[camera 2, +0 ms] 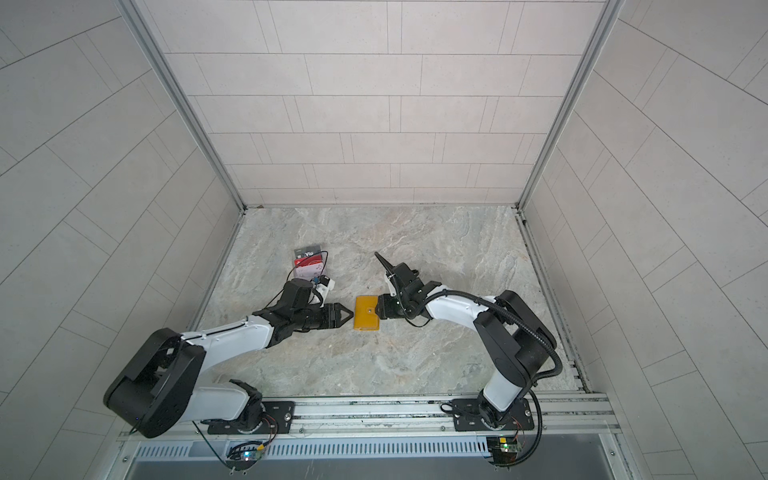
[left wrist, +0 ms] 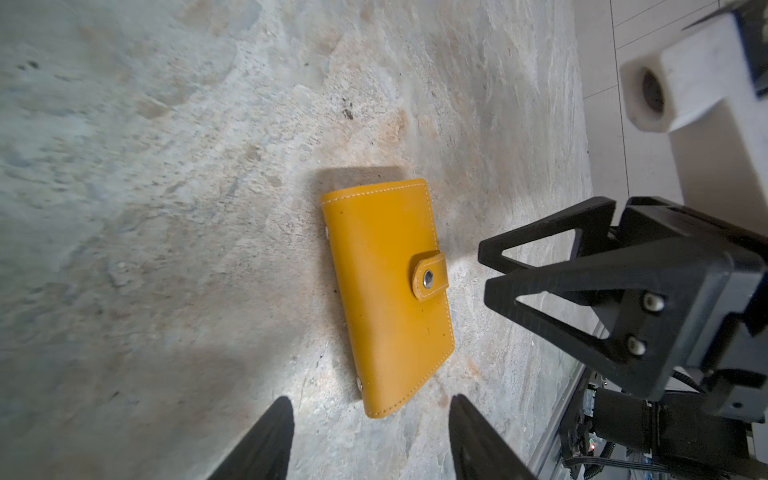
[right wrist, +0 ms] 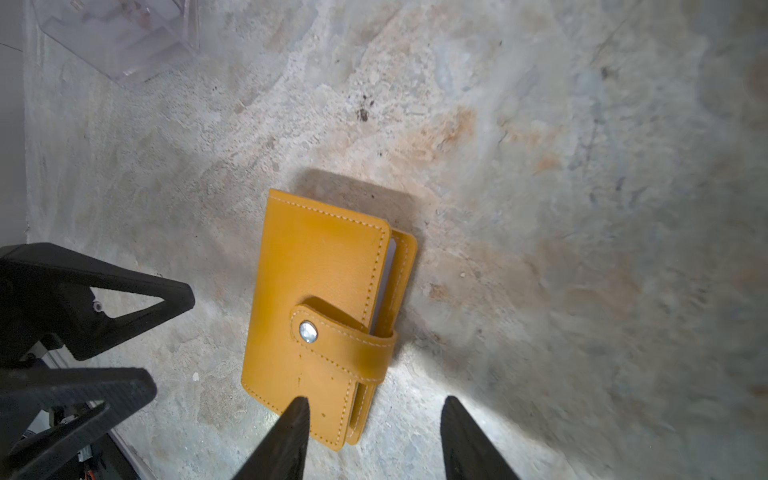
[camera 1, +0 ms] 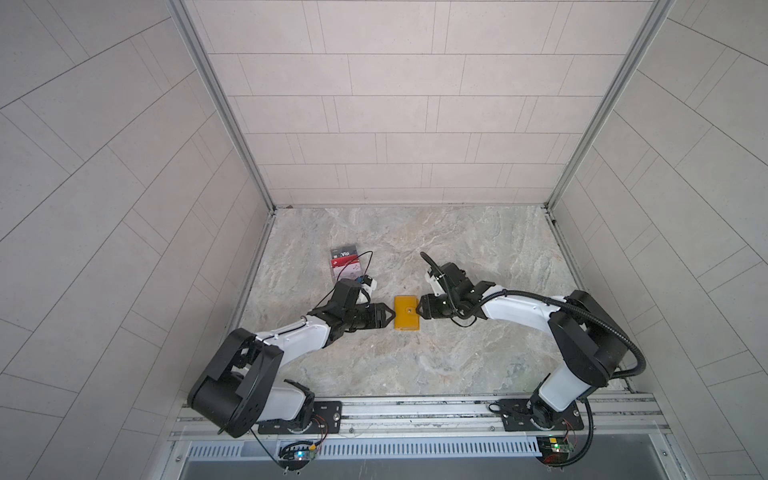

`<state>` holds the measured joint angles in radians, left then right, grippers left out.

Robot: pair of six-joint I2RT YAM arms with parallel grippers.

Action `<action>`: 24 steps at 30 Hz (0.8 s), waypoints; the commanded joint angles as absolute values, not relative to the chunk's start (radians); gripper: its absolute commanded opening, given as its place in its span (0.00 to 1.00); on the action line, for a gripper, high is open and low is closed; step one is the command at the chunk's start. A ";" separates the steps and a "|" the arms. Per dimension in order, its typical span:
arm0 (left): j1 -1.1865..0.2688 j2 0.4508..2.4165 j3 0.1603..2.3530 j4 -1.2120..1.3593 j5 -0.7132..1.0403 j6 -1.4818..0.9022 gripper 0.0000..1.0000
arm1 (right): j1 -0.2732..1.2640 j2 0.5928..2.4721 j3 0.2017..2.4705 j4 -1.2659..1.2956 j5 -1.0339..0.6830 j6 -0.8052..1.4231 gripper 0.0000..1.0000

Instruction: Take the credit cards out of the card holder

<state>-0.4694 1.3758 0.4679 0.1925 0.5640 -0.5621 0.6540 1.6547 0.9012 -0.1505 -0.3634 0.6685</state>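
Note:
The mustard-yellow card holder (camera 1: 406, 312) (camera 2: 367, 318) lies flat on the marble table, closed, with its snap tab (left wrist: 430, 276) (right wrist: 332, 336) buttoned. Three credit cards sit in a clear stand at the back left: dark grey "Vip" (camera 1: 344, 252) (camera 2: 308, 252), red (camera 1: 341, 261) and white (camera 1: 352, 272). My left gripper (camera 1: 390, 316) (camera 2: 347, 318) (left wrist: 371, 404) is open at the holder's left edge, holding nothing. My right gripper (camera 1: 420, 311) (camera 2: 377, 312) (right wrist: 375, 401) is open at the holder's right edge. One of its fingertips (right wrist: 299, 411) is over the cover.
The clear tiered stand (camera 1: 337, 277) (right wrist: 124, 41) stands near the left wall, just behind my left wrist, whose black cable loops across it. Tiled walls enclose the table on three sides. An aluminium rail (camera 1: 415, 409) carries both arm bases at the front.

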 commanded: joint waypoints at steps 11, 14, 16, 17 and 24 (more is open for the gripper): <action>-0.494 1.492 0.474 0.316 0.583 -0.620 0.53 | 0.690 1.727 0.936 -0.119 -0.370 0.707 0.43; -0.495 1.512 0.472 0.355 0.598 -0.639 0.52 | 0.692 1.743 0.934 -0.113 -0.369 0.710 0.43; -0.494 1.526 0.472 0.370 0.603 -0.646 0.51 | 0.692 1.752 0.935 -0.112 -0.365 0.713 0.42; -0.494 1.532 0.471 0.376 0.603 -0.649 0.51 | 0.693 1.755 0.934 -0.112 -0.364 0.714 0.42; -0.495 1.565 0.465 0.413 0.616 -0.671 0.50 | 0.692 1.772 0.918 -0.104 -0.362 0.723 0.35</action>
